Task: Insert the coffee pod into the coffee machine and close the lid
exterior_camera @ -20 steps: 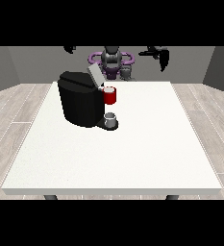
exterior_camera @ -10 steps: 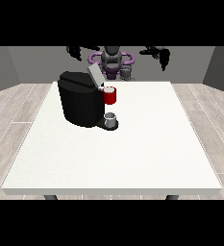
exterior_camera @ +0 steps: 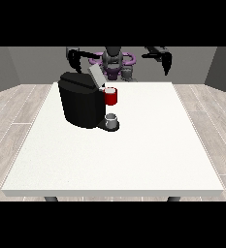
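boxy black coffee machine (exterior_camera: pixel 80 106), flat grey lid (exterior_camera: pixel 96 76) tilted up | red cylindrical head (exterior_camera: pixel 111 96) at its front | both hands raised behind it, finger state unclear

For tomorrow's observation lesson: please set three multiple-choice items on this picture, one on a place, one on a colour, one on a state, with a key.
1. Where does the black box-shaped coffee machine stand on the white table?
A. toward the view's left, in the robot's half
B. at the near right corner
C. at the near edge's middle

2. What colour is the round brew head on the machine's front?
A. blue
B. red
C. green

3. How is the grey flat lid?
A. shut flat
C. raised and tilted
B. lying on the table

Key: 1 A, it stands left of the table's middle, toward the robot; 2 B, the head shows red above the small grey cup; 3 C, the lid slants upward above the head.
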Controlling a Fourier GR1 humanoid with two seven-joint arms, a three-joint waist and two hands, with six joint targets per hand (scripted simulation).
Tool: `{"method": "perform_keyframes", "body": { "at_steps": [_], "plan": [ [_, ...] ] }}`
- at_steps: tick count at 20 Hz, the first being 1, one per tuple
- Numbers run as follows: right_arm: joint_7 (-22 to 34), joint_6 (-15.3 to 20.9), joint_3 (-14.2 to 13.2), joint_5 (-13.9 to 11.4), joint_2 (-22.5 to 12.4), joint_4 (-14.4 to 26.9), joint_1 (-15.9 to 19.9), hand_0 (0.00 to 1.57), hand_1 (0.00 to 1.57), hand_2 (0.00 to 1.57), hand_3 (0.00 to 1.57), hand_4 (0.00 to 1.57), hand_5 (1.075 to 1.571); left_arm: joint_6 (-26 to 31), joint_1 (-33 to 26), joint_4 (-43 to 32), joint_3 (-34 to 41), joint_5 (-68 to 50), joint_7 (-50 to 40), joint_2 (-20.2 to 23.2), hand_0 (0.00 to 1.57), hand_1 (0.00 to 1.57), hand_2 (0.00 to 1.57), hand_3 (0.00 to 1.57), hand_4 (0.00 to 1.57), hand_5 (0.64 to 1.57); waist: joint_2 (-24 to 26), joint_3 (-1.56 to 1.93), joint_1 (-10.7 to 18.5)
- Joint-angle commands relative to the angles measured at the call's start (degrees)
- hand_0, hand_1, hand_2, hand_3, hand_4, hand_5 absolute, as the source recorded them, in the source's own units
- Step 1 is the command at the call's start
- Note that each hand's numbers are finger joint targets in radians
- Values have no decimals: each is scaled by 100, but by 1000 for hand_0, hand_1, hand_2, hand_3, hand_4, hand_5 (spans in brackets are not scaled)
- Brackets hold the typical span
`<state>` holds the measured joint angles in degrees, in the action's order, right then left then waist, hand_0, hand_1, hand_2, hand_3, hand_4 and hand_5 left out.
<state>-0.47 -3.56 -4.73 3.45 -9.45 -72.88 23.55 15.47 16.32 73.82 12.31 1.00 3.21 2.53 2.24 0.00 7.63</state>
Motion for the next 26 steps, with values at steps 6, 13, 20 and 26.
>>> {"method": "perform_keyframes", "body": {
  "at_steps": [6,13,20,26],
  "plan": [
    [-115,87,60,-275,73,621,514,0,0,0,0,0,1571,76,-342,506,8,-268,104,328,0,0,0,0,0,1571,-298,0,-5],
    [-422,52,-84,-364,28,1220,1025,0,0,0,0,0,1571,-303,-146,805,-179,-295,-218,235,0,0,0,0,0,1571,-534,1,-9],
    [-305,-37,-98,-407,-18,1421,1355,0,0,0,0,0,1571,-276,-385,691,-240,-252,85,315,0,0,0,0,0,1571,-615,0,55],
    [-170,66,265,-602,340,1165,1453,0,0,0,0,0,1571,-315,-79,165,190,-512,136,608,0,0,0,0,0,1571,-587,-2,-227]
  ]
}}
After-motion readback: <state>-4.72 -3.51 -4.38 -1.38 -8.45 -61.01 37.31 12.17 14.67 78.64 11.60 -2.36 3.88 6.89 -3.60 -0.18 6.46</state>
